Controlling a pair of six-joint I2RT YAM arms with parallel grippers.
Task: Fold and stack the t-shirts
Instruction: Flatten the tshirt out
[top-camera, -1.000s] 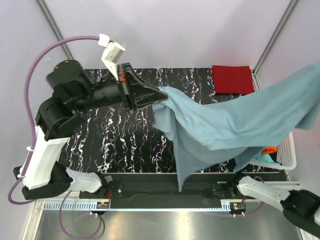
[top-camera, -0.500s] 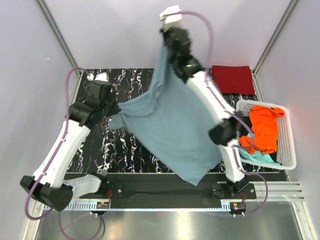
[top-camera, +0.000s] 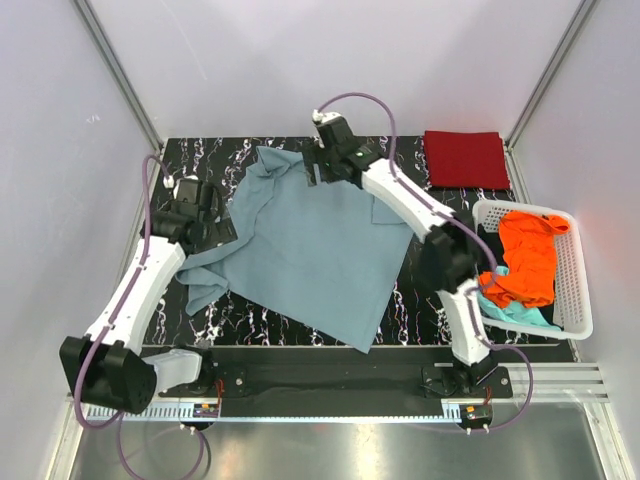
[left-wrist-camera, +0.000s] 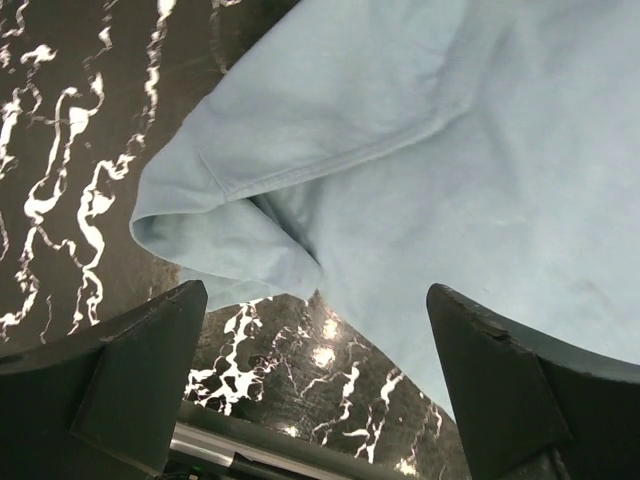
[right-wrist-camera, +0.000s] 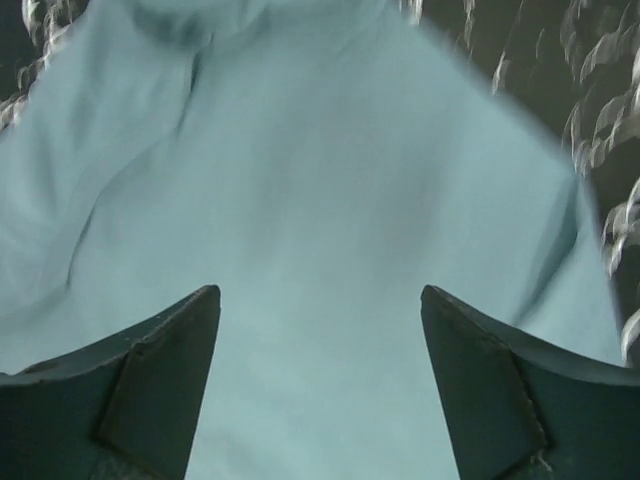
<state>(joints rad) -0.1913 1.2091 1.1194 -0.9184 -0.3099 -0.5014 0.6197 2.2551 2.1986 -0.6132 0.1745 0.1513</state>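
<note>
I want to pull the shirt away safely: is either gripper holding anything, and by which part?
Nothing is held. The left gripper and right gripper hang above the grey-blue shirt on the table, fingers apart.

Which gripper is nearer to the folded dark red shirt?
Right. The right gripper hovers over the far edge of the grey-blue shirt, left of the dark red shirt; the left gripper is farther, by its sleeve.
</note>
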